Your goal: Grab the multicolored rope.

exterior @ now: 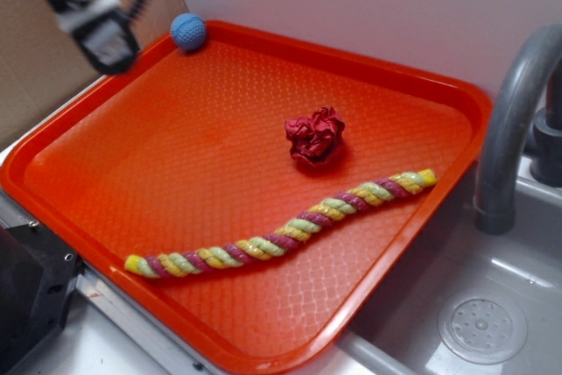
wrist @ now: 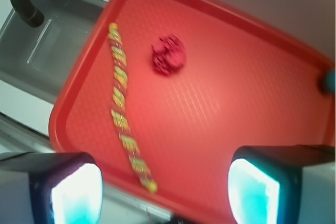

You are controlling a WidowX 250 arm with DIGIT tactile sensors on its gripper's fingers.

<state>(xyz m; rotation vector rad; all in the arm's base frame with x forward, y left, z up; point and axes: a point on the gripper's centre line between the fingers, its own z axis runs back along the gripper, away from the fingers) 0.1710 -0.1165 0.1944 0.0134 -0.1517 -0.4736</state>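
The multicolored rope lies stretched across the front of the orange tray, from its near-left corner up toward the right rim; its strands are yellow, pale green and pink. In the wrist view the multicolored rope runs down the left side of the tray. My gripper hangs blurred, high above the tray's far-left corner and well away from the rope. The gripper is open, with nothing between its two pale pads.
A dark red crumpled paper ball sits just behind the rope's right half. A blue knitted ball rests at the tray's far rim. A grey faucet and sink stand right of the tray. A white wall rises behind.
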